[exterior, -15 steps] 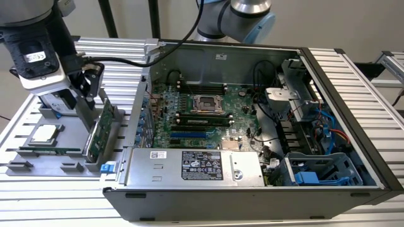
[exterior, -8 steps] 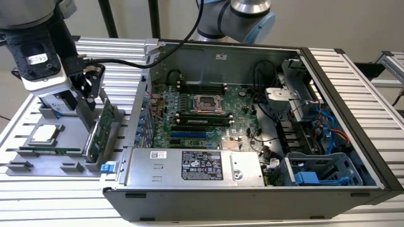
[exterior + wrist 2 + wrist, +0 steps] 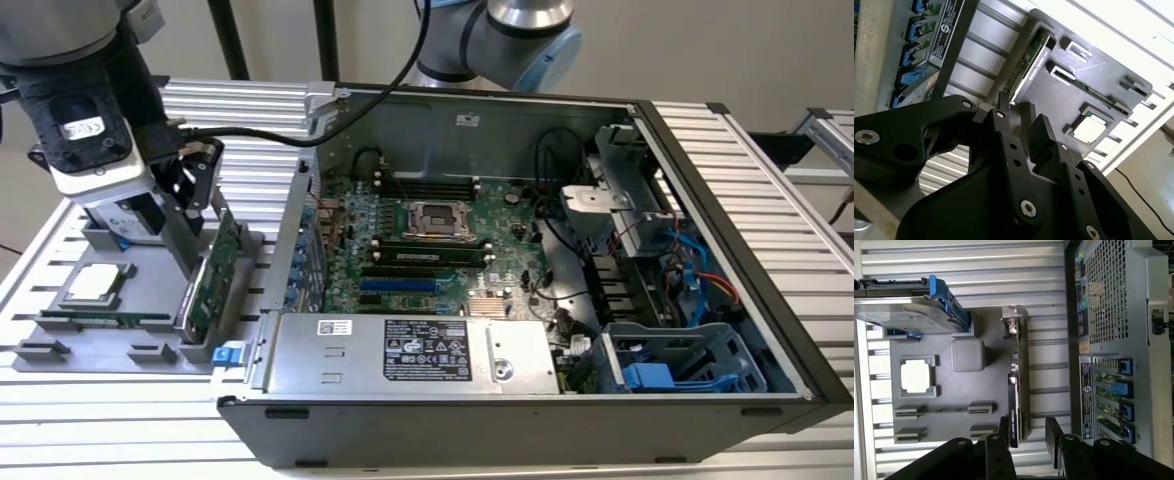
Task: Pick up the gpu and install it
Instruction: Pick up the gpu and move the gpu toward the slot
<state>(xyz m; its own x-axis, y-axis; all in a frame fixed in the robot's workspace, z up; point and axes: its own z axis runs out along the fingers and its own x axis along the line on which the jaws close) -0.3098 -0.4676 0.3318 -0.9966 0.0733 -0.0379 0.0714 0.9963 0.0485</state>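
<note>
The gpu (image 3: 1015, 390) stands on its long edge in a slot along the side of the grey tray (image 3: 954, 405) that lies nearest the open computer case (image 3: 1114, 300), with its silver bracket (image 3: 1011, 322) at one end. From here it looks a light, stiff thing, but a delicate one: a thin board with small parts on its faces, apt to crack or shed a component if it is squeezed hard or twisted in the slot. I would judge the safest hold to be across the two flat faces near the upper edge, on bare board or the black cooler body, well away from the contact edge down in the tray.

The gripper (image 3: 1029, 426) hangs over the card, short of the end away from the bracket. Its fingers (image 3: 1054, 437) are spread part-way, one on each side of the card. One sits just beside a face and the other is clearly apart from it, so nothing is clamped yet.
</note>
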